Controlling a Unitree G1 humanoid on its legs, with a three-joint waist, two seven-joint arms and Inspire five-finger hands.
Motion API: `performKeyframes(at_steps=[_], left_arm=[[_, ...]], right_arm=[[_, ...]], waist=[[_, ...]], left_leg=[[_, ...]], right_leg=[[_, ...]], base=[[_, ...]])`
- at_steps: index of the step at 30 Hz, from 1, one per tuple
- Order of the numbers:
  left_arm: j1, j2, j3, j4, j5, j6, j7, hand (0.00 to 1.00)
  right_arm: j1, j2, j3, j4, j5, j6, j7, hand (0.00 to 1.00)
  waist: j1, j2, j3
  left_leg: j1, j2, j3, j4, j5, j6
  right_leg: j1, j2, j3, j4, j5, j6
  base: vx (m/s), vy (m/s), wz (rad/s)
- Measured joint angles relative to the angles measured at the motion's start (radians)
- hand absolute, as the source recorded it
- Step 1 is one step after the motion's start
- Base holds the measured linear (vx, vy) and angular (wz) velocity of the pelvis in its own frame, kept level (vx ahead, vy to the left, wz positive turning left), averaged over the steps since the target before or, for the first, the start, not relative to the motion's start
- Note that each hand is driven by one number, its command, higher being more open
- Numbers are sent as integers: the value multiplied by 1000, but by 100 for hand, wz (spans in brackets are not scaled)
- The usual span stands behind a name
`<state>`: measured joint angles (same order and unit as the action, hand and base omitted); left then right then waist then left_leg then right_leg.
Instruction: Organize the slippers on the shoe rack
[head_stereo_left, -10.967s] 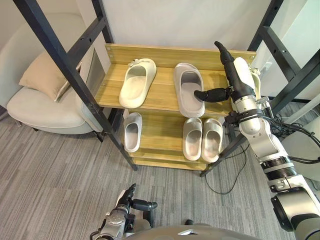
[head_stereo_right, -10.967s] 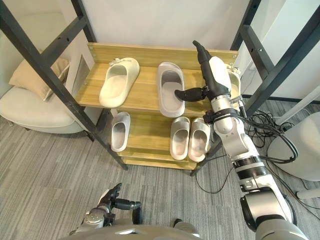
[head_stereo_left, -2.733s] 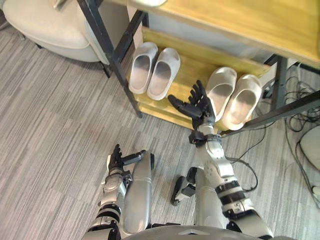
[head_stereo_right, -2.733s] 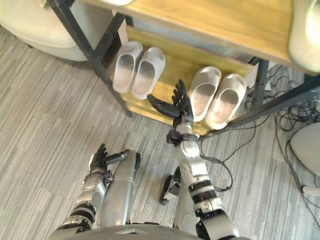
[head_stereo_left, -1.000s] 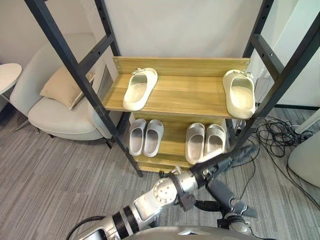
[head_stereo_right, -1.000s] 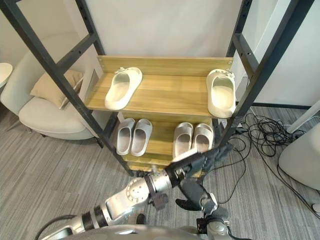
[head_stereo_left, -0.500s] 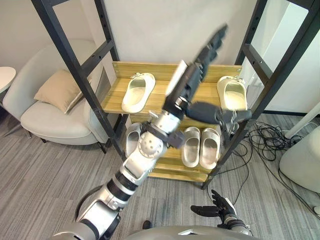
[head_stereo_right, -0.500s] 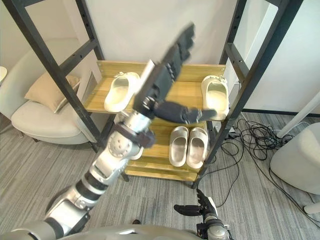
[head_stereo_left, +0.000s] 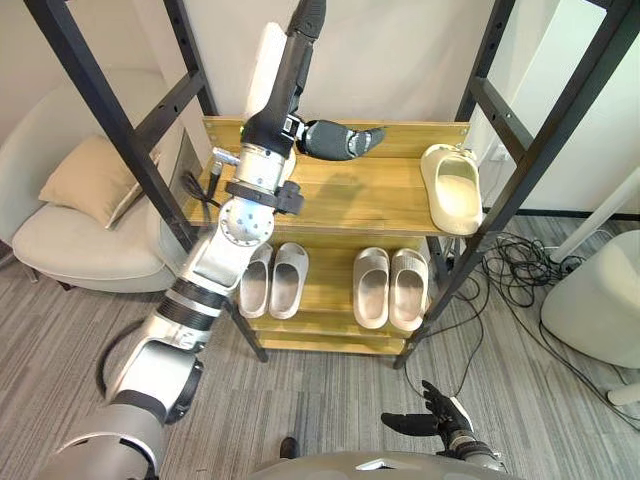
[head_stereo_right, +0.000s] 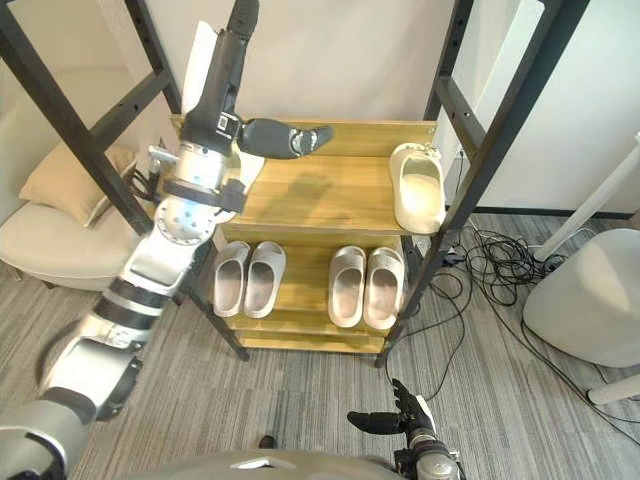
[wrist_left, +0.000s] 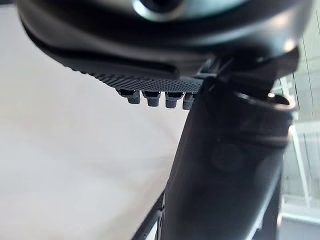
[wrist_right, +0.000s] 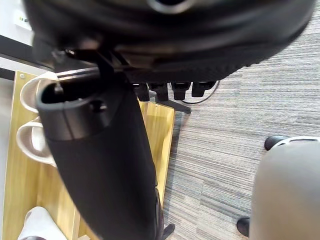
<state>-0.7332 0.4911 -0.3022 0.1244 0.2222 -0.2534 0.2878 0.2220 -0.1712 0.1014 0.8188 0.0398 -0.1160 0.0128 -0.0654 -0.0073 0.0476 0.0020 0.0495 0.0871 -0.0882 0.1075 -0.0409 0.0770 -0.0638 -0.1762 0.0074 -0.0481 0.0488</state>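
The wooden shoe rack (head_stereo_left: 350, 192) has three shelves. My left hand (head_stereo_left: 287, 92) is raised over the left end of the top shelf, open, fingers straight up and thumb (head_stereo_left: 340, 140) out to the right. Its forearm covers most of the cream slipper (head_stereo_right: 250, 168) lying there. A second cream slipper (head_stereo_left: 452, 188) lies at the top shelf's right end. On the middle shelf (head_stereo_left: 325, 290) stand a grey pair (head_stereo_left: 270, 280) at left and another pair (head_stereo_left: 390, 288) at right. My right hand (head_stereo_left: 430, 421) hangs low over the carpet, open with fingers spread, holding nothing.
Black slanted frame posts (head_stereo_left: 520, 150) flank the rack on both sides. A pale armchair with a cushion (head_stereo_left: 70, 190) stands at left. Cables (head_stereo_left: 505, 280) lie on the floor at right, beside a white rounded object (head_stereo_left: 595, 300). Grey carpet lies in front.
My left hand has swung from the middle of the top shelf to its left end, now covering the left cream slipper. The right hand stays low. The camera has shifted slightly.
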Motion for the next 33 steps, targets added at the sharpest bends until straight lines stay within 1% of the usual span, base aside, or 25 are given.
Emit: performKeyframes(at_steps=[3,8,10,12,17,18,19,23,28,30,33], left_arm=[[-6,38,11,10,94,8,15,100],[-23,96,13,49,240,47,31,100],[-23,107,14,63,270,54,36,100],[-23,112,20,72,293,77,38,100],[-23,112,76,99,362,123,44,100],[-20,145,87,181,472,192,54,100],[-14,150,93,186,481,204,54,100],[5,151,113,186,495,214,54,100],[38,151,143,186,497,226,52,100],[55,151,156,186,497,241,50,100],[64,151,172,186,497,245,45,100]], right_arm=[[9,-3,0,0,0,-3,5,100],[11,-6,2,0,0,-6,6,100],[11,-6,2,0,-1,-6,5,100],[10,-6,4,0,-1,-8,5,100],[9,-7,9,-1,-1,-16,3,100],[8,-3,5,-1,0,-17,-2,100],[8,-1,0,-1,0,-17,-2,100],[8,-1,-1,-2,0,-18,-3,100],[10,-5,-2,-22,0,-17,-2,100],[11,-5,-2,-22,0,-17,-3,100],[14,-6,-2,-26,-1,-17,-3,100]], waist=[[0,-1,1],[-4,-2,2],[-4,-3,2],[-5,-3,2],[-14,-5,3],[-15,-5,15],[-14,-5,21],[-12,-3,27],[-4,10,45],[-2,11,46],[6,9,55]], left_leg=[[-7,0,8,0,0,0],[-24,3,22,0,0,0],[-24,3,29,0,0,0],[-26,3,36,0,0,0],[-34,4,43,0,1,1],[-37,3,43,0,2,2],[-37,3,43,0,1,2],[-37,3,44,0,1,2],[-35,4,49,-2,1,1],[-35,5,54,-4,-1,1],[-37,6,60,-4,-3,0]], right_leg=[[-11,4,10,-1,4,0],[-35,6,26,-3,14,-1],[-40,6,34,-3,16,-1],[-45,6,41,-4,20,-1],[-58,6,50,-3,24,0],[-60,7,49,-3,27,-2],[-61,6,50,-3,27,-2],[-60,6,50,-4,27,-2],[-61,7,55,-4,28,-3],[-63,8,60,-4,28,-3],[-67,9,65,-5,29,-3]], base=[[-6,5,-10],[-27,11,-10],[-25,16,-11],[-32,16,-11],[-40,9,-6],[-87,8,-1],[-79,6,0],[0,0,0],[-12,0,-2],[-26,-2,-7],[-11,-3,-5]])
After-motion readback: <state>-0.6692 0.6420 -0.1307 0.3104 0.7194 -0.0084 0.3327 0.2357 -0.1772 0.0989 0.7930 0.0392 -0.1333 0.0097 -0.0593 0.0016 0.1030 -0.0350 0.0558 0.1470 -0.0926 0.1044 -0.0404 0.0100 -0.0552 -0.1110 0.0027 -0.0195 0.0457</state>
